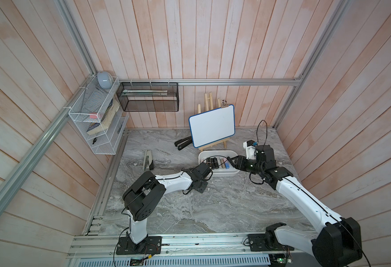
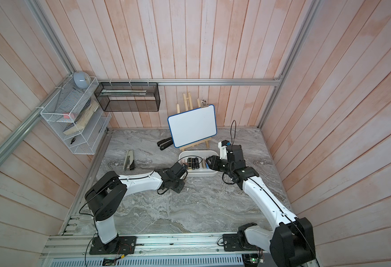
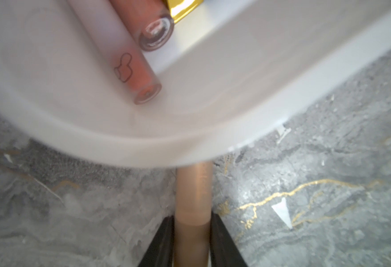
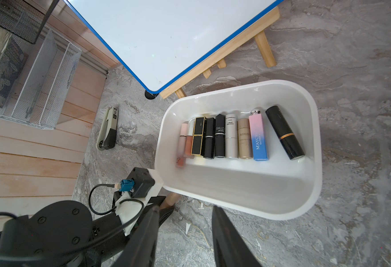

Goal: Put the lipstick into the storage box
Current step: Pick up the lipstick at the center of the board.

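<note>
The far side of the box is filled by a row of lipsticks. Its near side is seen bare, and room for a gripper is offered there from above. The lipstick clamped in the left gripper is faced by the box's corner wall, with its tip hidden under the rim. The space by the box's right end is taken by the right gripper, its jaws apart and empty. Behind the box the way is closed by the whiteboard. Between the arms the table is seen open.
</note>
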Controlling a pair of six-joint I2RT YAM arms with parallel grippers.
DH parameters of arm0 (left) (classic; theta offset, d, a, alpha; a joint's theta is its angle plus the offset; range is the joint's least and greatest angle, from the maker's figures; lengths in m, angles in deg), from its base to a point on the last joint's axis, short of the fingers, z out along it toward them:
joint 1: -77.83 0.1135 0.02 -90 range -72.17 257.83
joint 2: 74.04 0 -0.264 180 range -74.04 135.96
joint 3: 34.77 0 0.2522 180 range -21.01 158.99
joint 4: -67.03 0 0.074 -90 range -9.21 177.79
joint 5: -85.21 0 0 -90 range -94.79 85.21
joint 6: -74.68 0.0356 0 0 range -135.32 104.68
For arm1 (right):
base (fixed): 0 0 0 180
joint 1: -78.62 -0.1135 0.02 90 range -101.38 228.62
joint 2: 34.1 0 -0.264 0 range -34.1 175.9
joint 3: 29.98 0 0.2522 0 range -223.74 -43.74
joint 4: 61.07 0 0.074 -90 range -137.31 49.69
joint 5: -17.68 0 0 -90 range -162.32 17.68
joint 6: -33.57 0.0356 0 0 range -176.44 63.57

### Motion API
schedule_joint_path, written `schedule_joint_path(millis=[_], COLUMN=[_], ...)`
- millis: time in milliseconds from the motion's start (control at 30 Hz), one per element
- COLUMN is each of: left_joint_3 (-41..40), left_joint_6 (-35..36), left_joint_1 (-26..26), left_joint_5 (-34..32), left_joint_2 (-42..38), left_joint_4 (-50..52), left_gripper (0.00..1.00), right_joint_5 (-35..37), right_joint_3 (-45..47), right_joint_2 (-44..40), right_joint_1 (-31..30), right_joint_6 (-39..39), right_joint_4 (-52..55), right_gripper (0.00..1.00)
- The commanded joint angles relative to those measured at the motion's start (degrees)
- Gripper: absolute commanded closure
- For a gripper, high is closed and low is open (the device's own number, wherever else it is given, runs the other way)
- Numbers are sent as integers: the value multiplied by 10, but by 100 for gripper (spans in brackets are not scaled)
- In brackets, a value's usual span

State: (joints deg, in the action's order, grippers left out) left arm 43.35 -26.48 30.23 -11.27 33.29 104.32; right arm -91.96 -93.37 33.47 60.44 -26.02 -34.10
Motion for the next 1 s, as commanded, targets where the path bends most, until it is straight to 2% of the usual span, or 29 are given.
schedule_joint_path(millis=[0,367,600,833,967], left_joint_3=[-8,-62,-110,-153,-169], left_joint_6=[2,-21,-46,-71,-92], left_joint_1=[-5,-4,27,97,151], left_joint_5=[11,42,89,195,293], left_joint_2=[25,-55,-142,-240,-300], left_joint_4=[25,0,-16,-46,-79], left_gripper=[78,82,82,82,82], right_joint_5=[-13,-38,-102,-140,-175], right_joint_3=[0,7,34,21,20], right_joint_2=[-9,-3,16,51,75], right_joint_1=[3,3,2,-34,-57], right_joint_6=[3,27,81,105,133], right_joint_4=[-14,-41,-118,-160,-208], right_gripper=[58,58,57,55,55])
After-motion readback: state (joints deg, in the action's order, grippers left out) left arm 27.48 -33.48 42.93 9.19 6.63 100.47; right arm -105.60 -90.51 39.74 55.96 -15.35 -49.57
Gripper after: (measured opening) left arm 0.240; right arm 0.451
